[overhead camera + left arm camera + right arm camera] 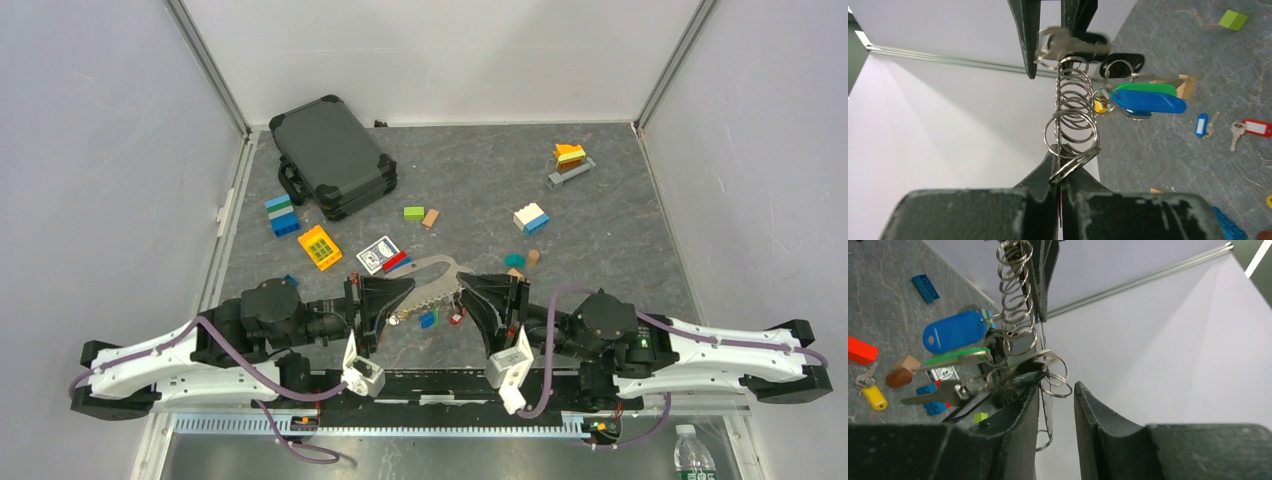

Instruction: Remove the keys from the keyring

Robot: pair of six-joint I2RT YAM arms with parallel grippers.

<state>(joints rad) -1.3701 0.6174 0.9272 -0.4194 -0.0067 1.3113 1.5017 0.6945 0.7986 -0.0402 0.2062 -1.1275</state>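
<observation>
The keyring (430,296) hangs in the air above the desk (620,250), stretched between the two hands just in front of the arm bases, with a row of small split rings threaded along it. Several keys hang on it near its right end: one with a blue tag (1148,101), one with a green tag (1145,88) just beside it and one with a black tag (1122,64). The wrist views do not allow an exact count of what else is bunched there. Three keys lie loose on the desk below, with a small blue tag (1201,125), a red tag (1257,127) and a yellow tag (874,396), so the job looks partly done, with at least three keys left to come off. The left hand (1062,172) is clenched on its end of the keyring. The right hand (1057,387) stands released, its jaws apart with a strand of ring wire showing in the gap between them. Farther back on the desk sit a playing-card box (378,254), scattered building blocks and a dark case (332,155).
</observation>
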